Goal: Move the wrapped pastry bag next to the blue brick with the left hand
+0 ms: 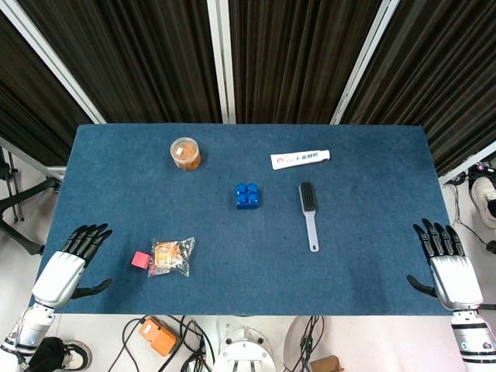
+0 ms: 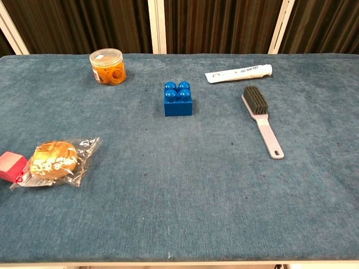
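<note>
The wrapped pastry bag [image 1: 171, 256] [image 2: 55, 161] lies near the table's front left, a clear wrapper around a golden bun. The blue brick [image 1: 247, 195] [image 2: 178, 98] sits at the table's middle, well away from the bag to its right and further back. My left hand [image 1: 74, 260] hovers open over the front left corner, left of the bag and apart from it. At the front right edge, my right hand [image 1: 445, 263] also hovers open, holding nothing. Neither hand shows in the chest view.
A small red cube [image 1: 140, 260] [image 2: 11, 166] touches the bag's left side. A jar of orange rings [image 1: 186, 153] [image 2: 107, 66] stands back left. A white tube [image 1: 300, 159] [image 2: 238, 73] and a grey brush [image 1: 308, 213] [image 2: 261, 120] lie right of the brick.
</note>
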`<state>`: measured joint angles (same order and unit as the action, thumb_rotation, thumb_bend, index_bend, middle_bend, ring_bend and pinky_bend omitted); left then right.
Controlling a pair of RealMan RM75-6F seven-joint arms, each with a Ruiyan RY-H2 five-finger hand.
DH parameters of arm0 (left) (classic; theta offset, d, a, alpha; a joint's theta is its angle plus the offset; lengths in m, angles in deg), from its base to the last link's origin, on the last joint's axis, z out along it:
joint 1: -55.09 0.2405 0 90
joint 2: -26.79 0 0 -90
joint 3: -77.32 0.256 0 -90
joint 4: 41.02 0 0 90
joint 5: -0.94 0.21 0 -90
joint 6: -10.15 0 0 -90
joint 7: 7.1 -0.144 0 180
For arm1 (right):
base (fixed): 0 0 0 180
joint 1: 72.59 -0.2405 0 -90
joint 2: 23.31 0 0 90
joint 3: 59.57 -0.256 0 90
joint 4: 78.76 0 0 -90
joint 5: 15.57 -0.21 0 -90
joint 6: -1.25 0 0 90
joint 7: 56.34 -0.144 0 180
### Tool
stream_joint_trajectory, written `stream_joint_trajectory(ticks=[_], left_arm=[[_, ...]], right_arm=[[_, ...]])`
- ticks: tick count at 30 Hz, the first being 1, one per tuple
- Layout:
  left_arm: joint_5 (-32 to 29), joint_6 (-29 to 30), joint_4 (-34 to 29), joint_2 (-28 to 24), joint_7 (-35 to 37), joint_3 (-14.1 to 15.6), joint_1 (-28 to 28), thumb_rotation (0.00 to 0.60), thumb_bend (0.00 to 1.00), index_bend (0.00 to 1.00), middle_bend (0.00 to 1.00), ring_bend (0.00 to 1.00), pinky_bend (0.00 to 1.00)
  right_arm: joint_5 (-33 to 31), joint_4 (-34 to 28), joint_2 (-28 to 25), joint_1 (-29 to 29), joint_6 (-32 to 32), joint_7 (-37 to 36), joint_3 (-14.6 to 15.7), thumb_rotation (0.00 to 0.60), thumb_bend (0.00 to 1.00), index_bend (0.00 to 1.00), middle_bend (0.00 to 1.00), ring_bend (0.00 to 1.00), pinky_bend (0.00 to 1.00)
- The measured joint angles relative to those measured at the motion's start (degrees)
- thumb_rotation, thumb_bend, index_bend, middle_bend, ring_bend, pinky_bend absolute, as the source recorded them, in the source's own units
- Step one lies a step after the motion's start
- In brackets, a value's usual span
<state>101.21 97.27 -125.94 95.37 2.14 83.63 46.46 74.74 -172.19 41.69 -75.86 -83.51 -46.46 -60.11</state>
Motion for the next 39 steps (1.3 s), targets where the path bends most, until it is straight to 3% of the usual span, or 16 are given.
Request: stream_joint_trajectory(ticks=[11,18,31,36,39], left_arm=[[0.9,-0.7,0.7,4.3,1.0,-0.4,-0.8,0.6,0.12,0.05,0.01,0.0,0.03],[2.2,-6.5,0.1,8.6,1.4,-0.6,-4.5,0.6,0.12,0.05,0.02,0.0,0.03],[-11.7,-21.3,-2.1,15.4,-9.6,-4.2,-8.9,0.6,0.12,0.05,0.03,0.0,0.03],[-15.5,-23.3,-0.8,18.0,-11.3,-5.4,-9.5,0.6,0.14,0.16,0.1,0.04,0.04],[-16.5,-23.2,0.6,19.6,-11.6,-6.2,-9.7,0.6,0.18,0.29,0.23,0.16,0.07]], right_arm=[[-0.7,-0.1,0.2,0.0,0.0,0.4,-0.2,0.6,0.3,0.0,0.0,0.0,0.03],[-1.7,-0.3,0.3,-0.4,1.0,1.1,-0.6,0.6,0.3,0.0,0.0,0.0,0.03],[-1.0,-0.3,-0.4,0.1,-0.3,-0.5,-0.5,0.6,0.3,0.0,0.0,0.0,0.03],[-0.9,-0.2,-0.4,0.1,-0.4,-0.8,-0.5,0.6,0.3,0.0,0.0,0.0,0.03],[-1.0,-0.2,-0.4,0.1,-0.4,-0.7,-0.5,0.6,0.3,0.0,0.0,0.0,0.03]])
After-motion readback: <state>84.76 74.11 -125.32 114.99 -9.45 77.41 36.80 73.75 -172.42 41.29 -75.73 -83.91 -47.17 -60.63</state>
